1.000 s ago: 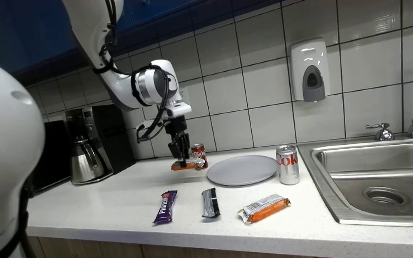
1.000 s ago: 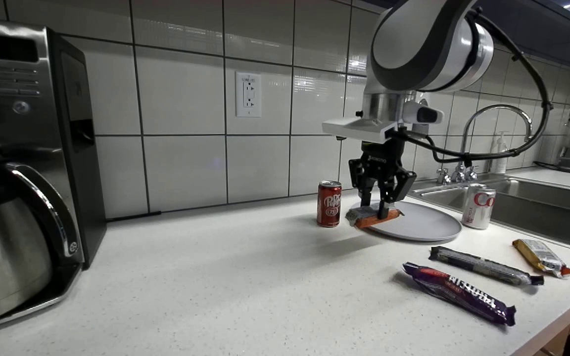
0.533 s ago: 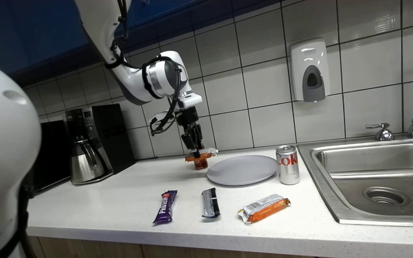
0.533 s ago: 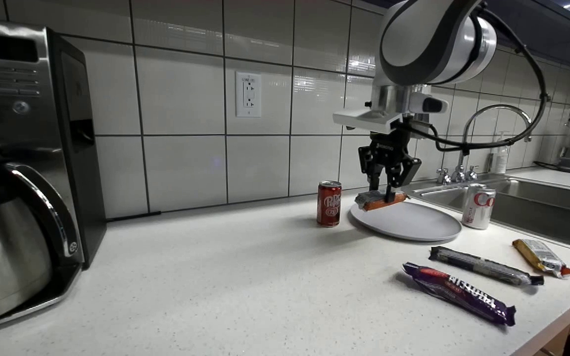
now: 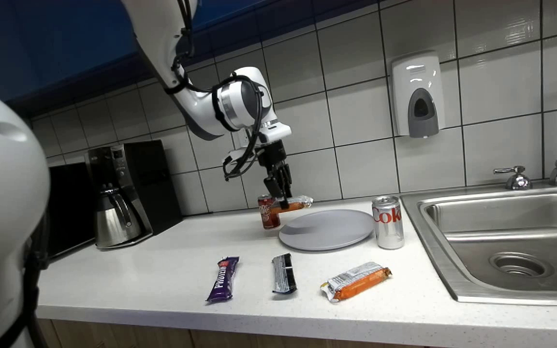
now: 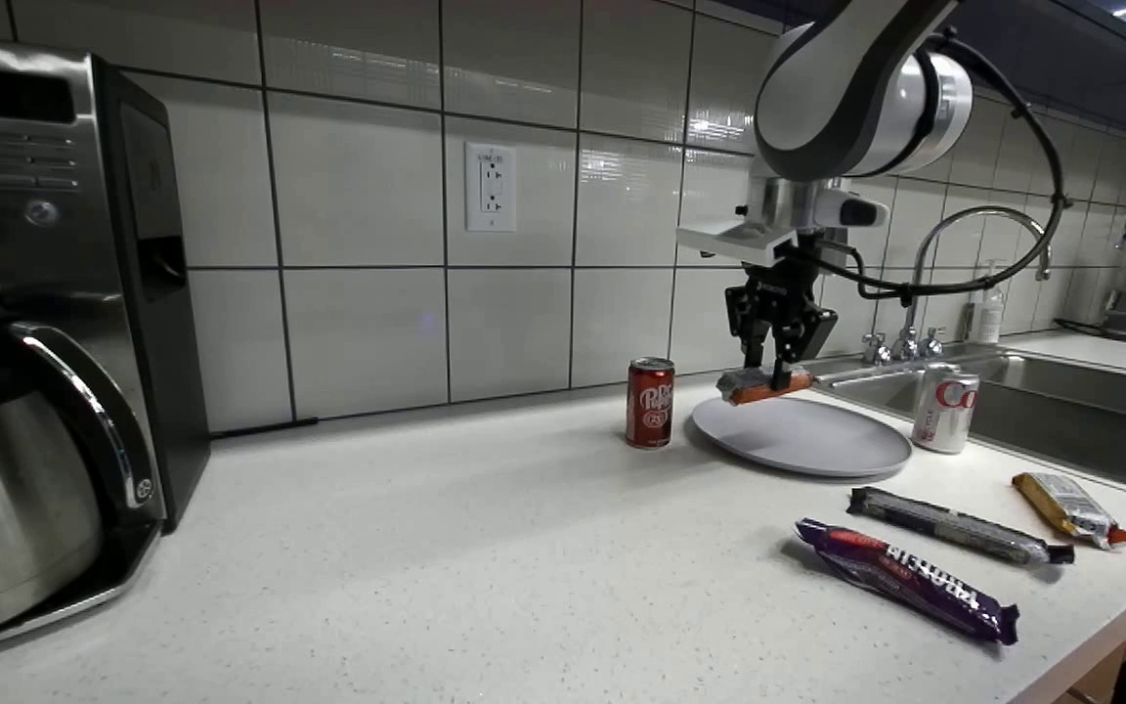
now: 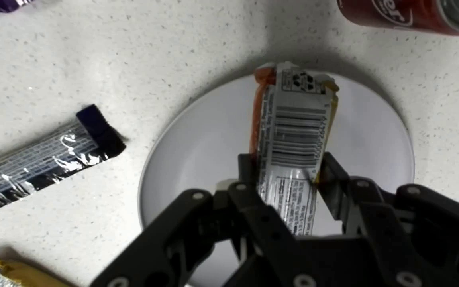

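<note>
My pincer (image 7: pixel 287 171) is closed in on the orange-wrapped bar (image 7: pixel 299 131), gripping it near mid-length and holding it up off every surface. Its soft, glossy wrapping worries me most: it could crease and slide in the grip, letting the bar pivot or drop, especially if I move sharply. The pincer hides the bar's near end in the wrist view, so I could easily misjudge its tilt. Below lies the grey plate (image 7: pixel 197 159), with one end of the bar seeming to reach about its rim; a slip there could catch the edge and tumble onto the bench (image 6: pixel 426 548). Just beside that rim stands the red can (image 6: pixel 650 403), upright and probably easy to topple should I swing sideways into it. Across the plate, the silver can (image 5: pixel 388 224) risks the same from an overshoot, and might roll into the sink (image 5: pixel 439 251) beyond. The dark bar (image 5: pixel 284 273), loose orange bar (image 5: pixel 360 282) and purple bar (image 5: pixel 223 279) lie flat and well apart, so only a careless low pass would disturb them.
</note>
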Robot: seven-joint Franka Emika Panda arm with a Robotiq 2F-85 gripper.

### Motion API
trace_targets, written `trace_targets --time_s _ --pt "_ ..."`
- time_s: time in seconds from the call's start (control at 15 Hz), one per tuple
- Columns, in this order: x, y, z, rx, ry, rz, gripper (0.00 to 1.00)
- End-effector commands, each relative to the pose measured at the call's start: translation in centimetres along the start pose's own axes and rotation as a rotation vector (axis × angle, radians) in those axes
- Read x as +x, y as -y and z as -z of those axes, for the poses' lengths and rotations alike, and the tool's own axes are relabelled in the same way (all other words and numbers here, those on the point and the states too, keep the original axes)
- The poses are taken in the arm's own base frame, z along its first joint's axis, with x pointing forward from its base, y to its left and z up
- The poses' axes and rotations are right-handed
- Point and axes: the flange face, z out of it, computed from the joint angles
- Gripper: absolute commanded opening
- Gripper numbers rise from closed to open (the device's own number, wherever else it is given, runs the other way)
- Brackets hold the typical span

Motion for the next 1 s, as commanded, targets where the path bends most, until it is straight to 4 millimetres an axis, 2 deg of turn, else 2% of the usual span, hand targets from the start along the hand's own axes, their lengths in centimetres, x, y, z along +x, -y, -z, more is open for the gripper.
trace_targets --time_s 0.0,0.33,0.4,0.67,0.93 --pt "1.9 1.9 -0.9 -0.031 0.012 -0.016 0.18" --pt "3.5 4.3 -2.3 -0.038 0.039 0.053 0.18" --pt "3.8 4.2 -1.8 -0.039 0.04 0.071 0.18" --pt "4.7 4.8 -1.5 -0.047 0.05 0.125 0.18" --pt "5.4 5.6 -2.9 -0.063 0.045 0.144 0.18"
